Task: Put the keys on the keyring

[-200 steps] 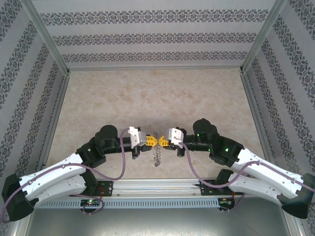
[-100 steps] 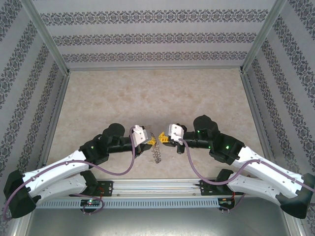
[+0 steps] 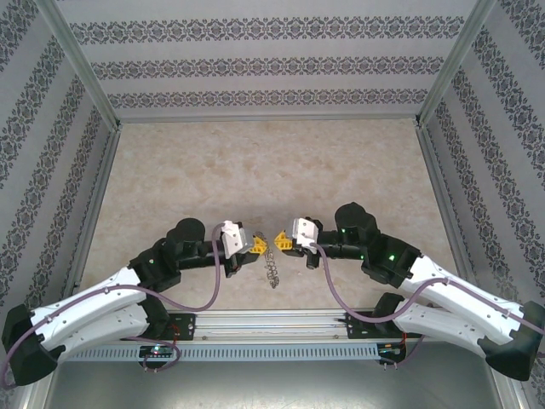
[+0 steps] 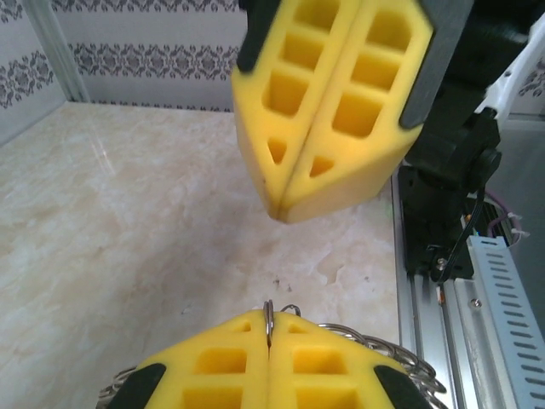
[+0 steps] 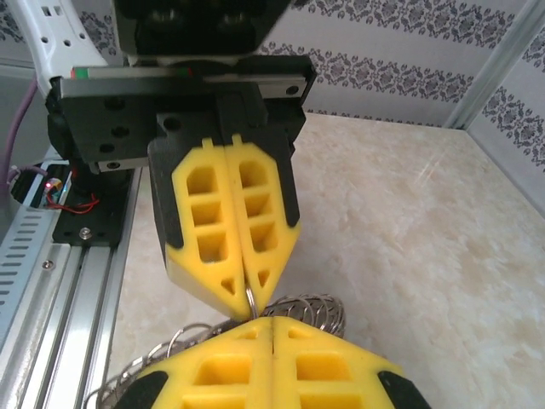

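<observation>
Two white and black robot arms reach in from the near edge of a beige marbled table (image 3: 255, 162) and meet near its front middle; walls with patterned wallpaper close in the other three sides.

The left gripper (image 3: 255, 246) points right and the right gripper (image 3: 282, 242) points left, their yellow tips near each other but apart; between them the keyring (image 3: 272, 266) hangs down as a short grey string of wire loops above the table.

From the left wrist, the left gripper's (image 4: 268, 328) yellow foam fingers are pressed flat together, pinching a thin wire of the keyring (image 4: 268, 312) that stands up out of their seam; more wire loops curl out on either side below the fingers; opposite, the right gripper (image 4: 278, 211) has its fingers closed together with a bare tip, holding nothing.

From the right wrist, the right gripper's (image 5: 272, 328) fingers are closed in the foreground; facing it, the left gripper (image 5: 244, 294) grips a wire at its tip, and the keyring's (image 5: 313, 308) loops bunch just beyond the right fingers.
</observation>
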`<state>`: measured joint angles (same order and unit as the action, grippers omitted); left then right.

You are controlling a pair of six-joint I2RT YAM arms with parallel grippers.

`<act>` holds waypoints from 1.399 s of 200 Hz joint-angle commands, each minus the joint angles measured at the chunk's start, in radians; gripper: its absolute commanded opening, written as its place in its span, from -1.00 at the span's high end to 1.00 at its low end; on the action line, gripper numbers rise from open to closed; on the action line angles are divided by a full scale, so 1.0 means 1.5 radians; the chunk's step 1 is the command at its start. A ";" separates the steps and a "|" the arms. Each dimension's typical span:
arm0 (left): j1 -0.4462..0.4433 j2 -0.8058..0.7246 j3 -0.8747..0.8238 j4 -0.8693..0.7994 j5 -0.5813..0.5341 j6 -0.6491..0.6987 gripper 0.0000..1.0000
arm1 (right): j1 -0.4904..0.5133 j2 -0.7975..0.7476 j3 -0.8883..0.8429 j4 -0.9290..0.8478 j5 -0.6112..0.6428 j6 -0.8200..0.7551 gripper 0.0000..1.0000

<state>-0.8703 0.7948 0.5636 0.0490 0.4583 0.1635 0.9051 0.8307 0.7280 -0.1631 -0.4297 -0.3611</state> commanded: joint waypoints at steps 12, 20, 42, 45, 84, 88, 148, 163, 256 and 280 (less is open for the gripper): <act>0.000 -0.033 -0.021 0.087 0.041 -0.017 1.00 | -0.004 -0.034 -0.031 0.048 -0.029 0.026 0.64; 0.000 -0.039 -0.023 0.094 0.047 -0.019 1.00 | -0.004 -0.036 -0.032 0.047 -0.033 0.028 0.59; 0.000 -0.050 -0.029 0.114 0.056 -0.029 1.00 | -0.004 -0.031 -0.034 0.054 -0.079 0.034 0.54; 0.000 -0.051 -0.029 0.118 0.056 -0.030 1.00 | -0.004 -0.030 -0.033 0.054 -0.086 0.033 0.54; 0.000 -0.054 -0.033 0.143 0.065 -0.043 1.00 | -0.002 -0.018 -0.035 0.072 -0.117 0.037 0.53; 0.000 -0.052 -0.033 0.145 0.066 -0.043 1.00 | -0.002 -0.018 -0.036 0.073 -0.115 0.038 0.54; 0.000 -0.037 -0.034 0.165 0.075 -0.048 1.00 | -0.001 0.013 -0.032 0.094 -0.102 0.046 0.54; 0.000 -0.036 -0.035 0.167 0.076 -0.048 1.00 | -0.001 0.027 -0.028 0.097 -0.101 0.046 0.53; 0.000 -0.027 -0.028 0.150 0.080 -0.038 1.00 | -0.002 0.040 -0.015 0.091 -0.073 0.026 1.00; 0.001 -0.021 -0.006 0.097 0.056 -0.018 1.00 | -0.003 0.030 -0.013 0.086 -0.055 0.019 1.00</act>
<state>-0.8684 0.7555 0.5072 0.2161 0.5407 0.1043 0.9051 0.8928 0.6907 -0.0582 -0.5499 -0.3130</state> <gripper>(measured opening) 0.060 0.045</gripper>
